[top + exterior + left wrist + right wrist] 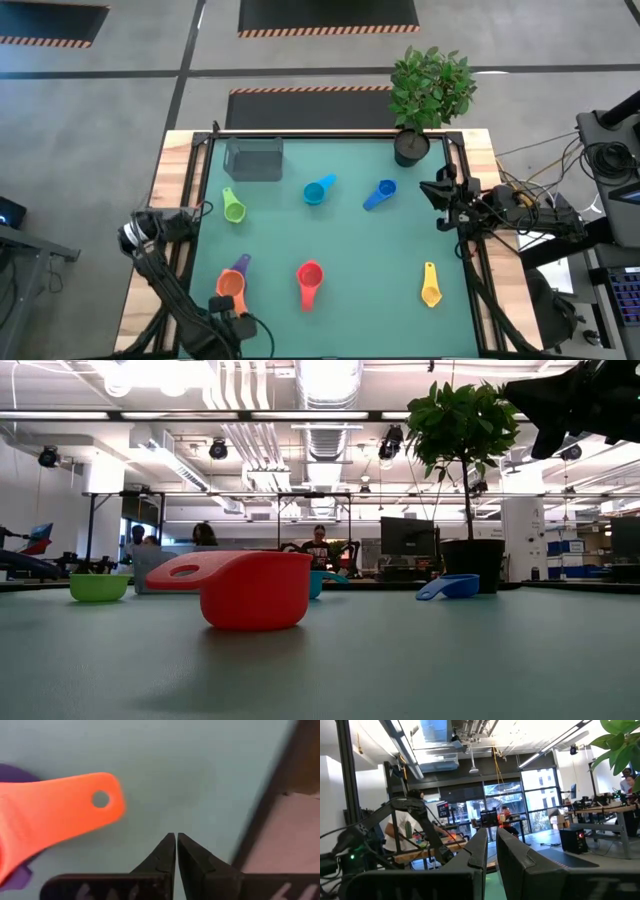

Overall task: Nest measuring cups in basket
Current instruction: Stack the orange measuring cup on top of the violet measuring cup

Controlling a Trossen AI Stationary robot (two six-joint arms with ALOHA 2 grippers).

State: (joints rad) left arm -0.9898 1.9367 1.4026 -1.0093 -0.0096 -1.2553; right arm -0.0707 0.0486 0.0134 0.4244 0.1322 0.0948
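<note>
Overhead, ceiling lights [325, 375] glare on the green mat [350, 240] — both arms' fingers closed, empty.

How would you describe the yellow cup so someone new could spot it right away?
Start at the potted plant at the green mat's far right corner. Follow that right side toward the near edge to the yellow cup. It lies alone there, the only yellow one, right of the red cup.
</note>
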